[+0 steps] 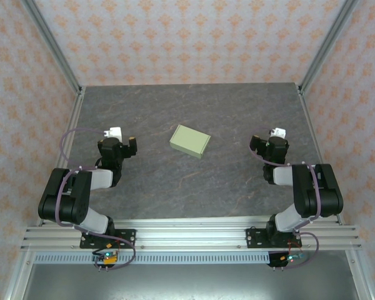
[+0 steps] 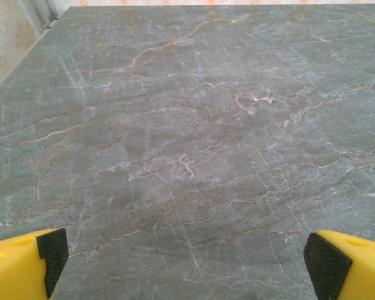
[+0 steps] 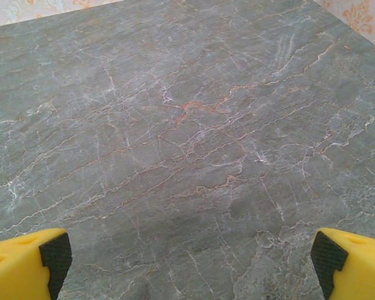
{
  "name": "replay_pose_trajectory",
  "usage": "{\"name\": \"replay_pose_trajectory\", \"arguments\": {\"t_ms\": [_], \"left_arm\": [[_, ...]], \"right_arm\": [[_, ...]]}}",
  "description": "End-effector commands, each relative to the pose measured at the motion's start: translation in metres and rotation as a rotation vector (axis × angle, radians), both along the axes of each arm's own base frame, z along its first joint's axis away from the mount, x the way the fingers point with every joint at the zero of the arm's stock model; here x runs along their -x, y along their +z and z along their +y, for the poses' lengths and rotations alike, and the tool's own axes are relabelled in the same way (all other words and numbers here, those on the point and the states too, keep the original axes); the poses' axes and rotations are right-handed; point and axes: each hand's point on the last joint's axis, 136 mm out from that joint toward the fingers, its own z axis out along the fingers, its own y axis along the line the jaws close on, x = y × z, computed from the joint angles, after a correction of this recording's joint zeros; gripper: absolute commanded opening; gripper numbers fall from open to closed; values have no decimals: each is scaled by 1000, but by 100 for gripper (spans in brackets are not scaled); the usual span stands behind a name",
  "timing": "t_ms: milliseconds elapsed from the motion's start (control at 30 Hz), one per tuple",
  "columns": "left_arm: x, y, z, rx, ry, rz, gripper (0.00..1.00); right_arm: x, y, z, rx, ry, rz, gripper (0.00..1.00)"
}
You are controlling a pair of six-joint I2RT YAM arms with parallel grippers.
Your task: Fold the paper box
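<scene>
Box [image 1: 190, 141], apparently closed up, lies mid-table [image 1: 150, 187] about midway between left gripper [image 2: 186, 259] and right gripper [image 3: 187, 259], well apart from both, long axis roughly left-right with its right end nearer; both jaws gape wide, empty.

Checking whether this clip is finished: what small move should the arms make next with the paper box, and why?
Probably none; I would leave both arms parked. The paper box lies on the table as a closed rectangular block, apparently already folded. The left pincer and right pincer are open, empty and well apart from it on either side.
</scene>
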Motion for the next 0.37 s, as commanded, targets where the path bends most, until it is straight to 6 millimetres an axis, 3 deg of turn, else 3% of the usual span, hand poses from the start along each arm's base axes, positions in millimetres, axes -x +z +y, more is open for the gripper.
{"name": "replay_pose_trajectory", "arguments": {"t_ms": [0, 333], "left_arm": [[-7, 11, -1, -15, 1, -42, 100], [-7, 11, 0, -16, 3, -42, 100]], "right_arm": [[-5, 13, 2, 3, 15, -36, 99], [-4, 13, 2, 4, 16, -42, 99]]}}
